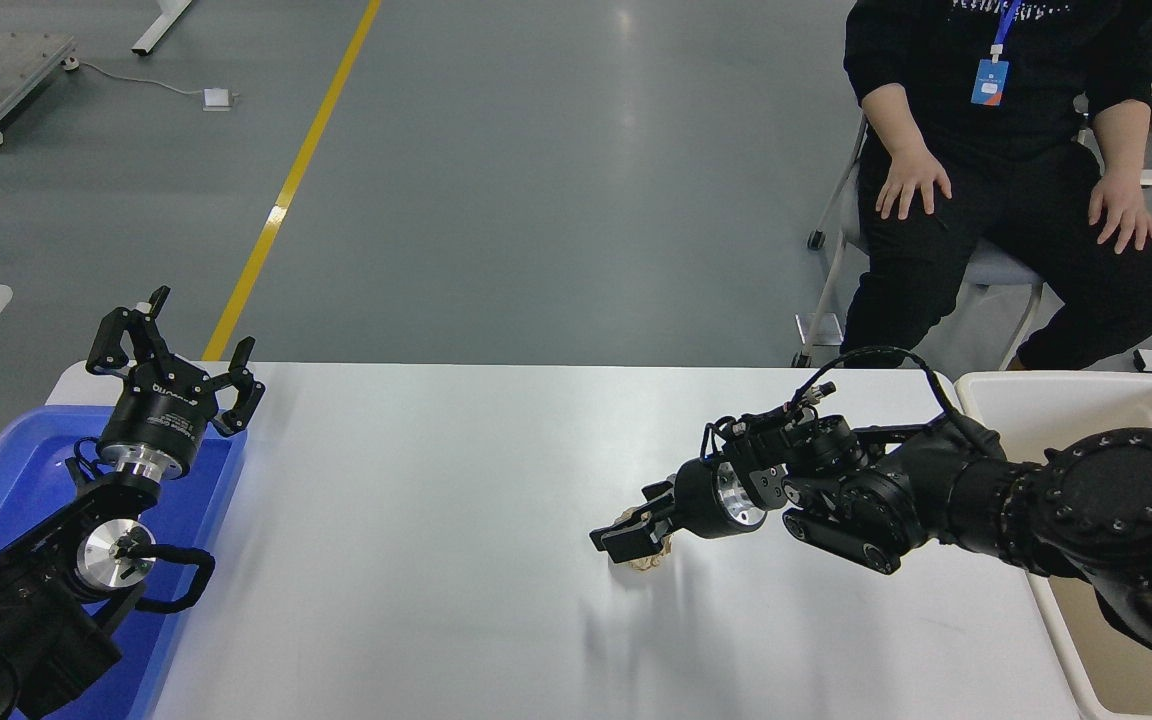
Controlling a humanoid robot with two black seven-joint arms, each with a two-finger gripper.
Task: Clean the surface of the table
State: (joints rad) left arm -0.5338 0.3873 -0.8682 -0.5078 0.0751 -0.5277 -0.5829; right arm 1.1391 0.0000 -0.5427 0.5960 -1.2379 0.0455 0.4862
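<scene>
Beneath both arms, spread wide across the lower half of the view: the white tabletop (pixel 436 560), glossy, smooth, rounded at its far-left corner, streaked with soft reflections. Right of centre on it, a small crumpled tan paper wad (pixel 648 560), mostly hidden under the right pincer (pixel 626 535). Reaching leftward from the right edge, low over the surface, fingers closed around the wad's top; whether the wad rests on the tabletop or hangs just above it cannot be told, though a faint shadow lies directly under it. Parked at the lower left, over a blue plastic tray (pixel 6 480) that butts against the tabletop's left edge: the left pincer (pixel 181 340), pointing up and away, fingers splayed wide, holding nothing. Just beside the tabletop's right end, a beige rectangular bin (pixel 1056 385), partly covered by the right arm's thick joint. Beyond the far edge, grey floor with a yellow line, and a seated person (pixel 1011 150) in black, hands resting on thighs, well apart from the tabletop.
</scene>
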